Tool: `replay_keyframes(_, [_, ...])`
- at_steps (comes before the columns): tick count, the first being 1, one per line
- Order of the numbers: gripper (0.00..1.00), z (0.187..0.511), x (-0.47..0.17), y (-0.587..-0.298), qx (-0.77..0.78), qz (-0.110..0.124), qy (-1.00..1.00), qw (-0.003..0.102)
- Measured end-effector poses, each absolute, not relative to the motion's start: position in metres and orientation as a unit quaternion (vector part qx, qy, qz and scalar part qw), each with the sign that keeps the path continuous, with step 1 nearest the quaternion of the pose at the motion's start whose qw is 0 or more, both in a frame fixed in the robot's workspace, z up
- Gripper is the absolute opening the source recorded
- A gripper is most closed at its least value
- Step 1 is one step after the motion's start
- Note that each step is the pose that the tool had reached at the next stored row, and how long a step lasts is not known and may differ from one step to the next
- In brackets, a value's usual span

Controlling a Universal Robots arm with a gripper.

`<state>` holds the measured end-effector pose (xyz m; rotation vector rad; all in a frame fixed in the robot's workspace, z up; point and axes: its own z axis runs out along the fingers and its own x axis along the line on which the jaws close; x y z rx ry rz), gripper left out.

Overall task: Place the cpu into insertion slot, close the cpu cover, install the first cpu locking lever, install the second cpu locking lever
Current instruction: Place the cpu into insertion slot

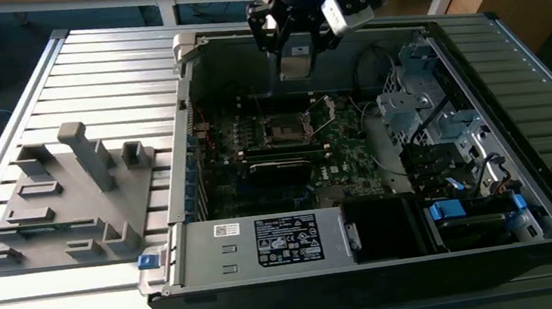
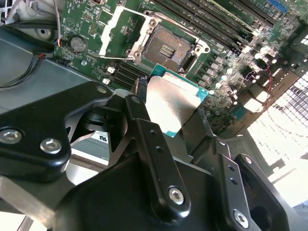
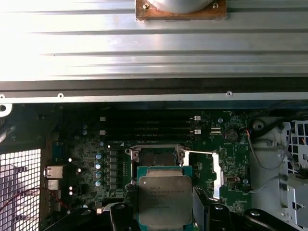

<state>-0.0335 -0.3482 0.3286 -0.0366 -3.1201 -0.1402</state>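
Observation:
My gripper [image 1: 296,63] hangs over the back of the open computer case, shut on the cpu [image 3: 164,195], a flat square chip with a silver-grey top and a teal edge. In both wrist views the black fingers [image 2: 139,103] clamp the cpu [image 2: 168,103] from two sides. The insertion slot [image 3: 156,157] lies open on the green board, a short way beyond the chip, its dark centre [image 2: 168,45] bare. The cpu cover [image 2: 120,26] stands swung up beside the slot, also seen as a silvery frame [image 1: 323,112] in the exterior view. The gripper is above the board, not touching it.
A grey power supply box [image 1: 264,243] fills the case's near side. Metal drive cages and cables [image 1: 434,109] stand on the exterior view's right. Long black memory slots [image 3: 149,127] run beside the socket. A grey fixture plate [image 1: 67,197] sits on the slatted table [image 1: 96,73].

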Motion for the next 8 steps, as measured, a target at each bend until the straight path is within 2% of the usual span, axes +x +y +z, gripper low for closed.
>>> replay_keyframes(8, [0.54,0.328,-0.0335,-0.3482,-0.012,-0.045,-0.999,0.009])
